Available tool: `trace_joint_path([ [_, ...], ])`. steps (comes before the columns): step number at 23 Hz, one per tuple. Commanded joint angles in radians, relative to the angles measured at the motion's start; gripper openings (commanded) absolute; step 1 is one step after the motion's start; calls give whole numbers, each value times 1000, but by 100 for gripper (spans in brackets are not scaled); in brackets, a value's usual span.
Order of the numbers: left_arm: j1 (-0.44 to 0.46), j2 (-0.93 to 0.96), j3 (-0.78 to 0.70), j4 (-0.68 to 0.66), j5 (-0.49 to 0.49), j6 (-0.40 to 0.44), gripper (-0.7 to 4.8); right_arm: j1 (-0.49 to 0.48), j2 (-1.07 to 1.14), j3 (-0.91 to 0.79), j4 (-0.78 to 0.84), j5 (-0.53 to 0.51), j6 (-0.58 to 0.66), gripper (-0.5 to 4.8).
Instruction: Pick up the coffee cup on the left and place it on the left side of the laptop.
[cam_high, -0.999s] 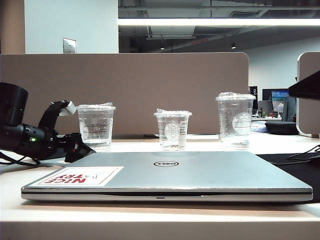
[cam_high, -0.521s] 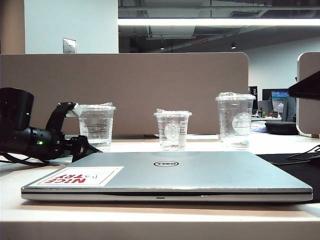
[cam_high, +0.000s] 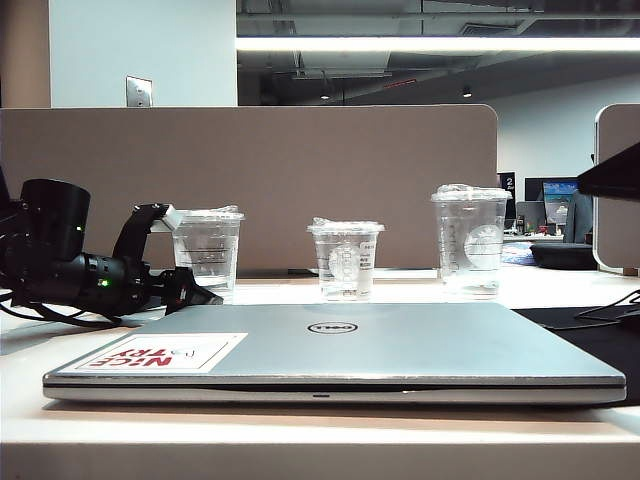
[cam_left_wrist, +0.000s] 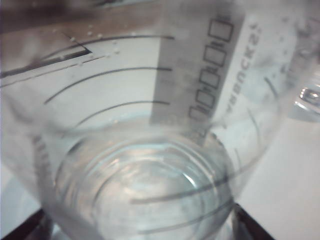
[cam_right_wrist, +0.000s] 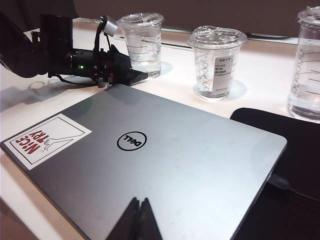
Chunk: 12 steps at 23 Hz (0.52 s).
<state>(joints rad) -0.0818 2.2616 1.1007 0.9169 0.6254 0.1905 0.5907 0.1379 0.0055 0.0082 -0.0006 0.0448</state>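
The left tool (cam_high: 185, 255) has advanced rightward since the earlier frame; its jaws gape fully around the line-printed clear plastic coffee cup (cam_high: 207, 252), gripping nothing. The cup stands behind the flat silver "Dell" laptop (cam_high: 340, 350), sticker "NICE TRY". The right tool (cam_right_wrist: 139, 220), fingertips together, hovers above the laptop's near edge.
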Motion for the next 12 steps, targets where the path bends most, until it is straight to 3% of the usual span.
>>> trace_joint_path([
  [1, -4, 7, 0, -29, 5, -8, 479, 2, 2, -4, 14, 2, 0, -4],
  [8, -5, 7, 0, -25, -36, -27, 479, 2, 2, -4, 14, 2, 0, -4],
  [12, -5, 7, 2, -24, 2, -34, 479, 2, 2, -4, 14, 2, 0, -4],
])
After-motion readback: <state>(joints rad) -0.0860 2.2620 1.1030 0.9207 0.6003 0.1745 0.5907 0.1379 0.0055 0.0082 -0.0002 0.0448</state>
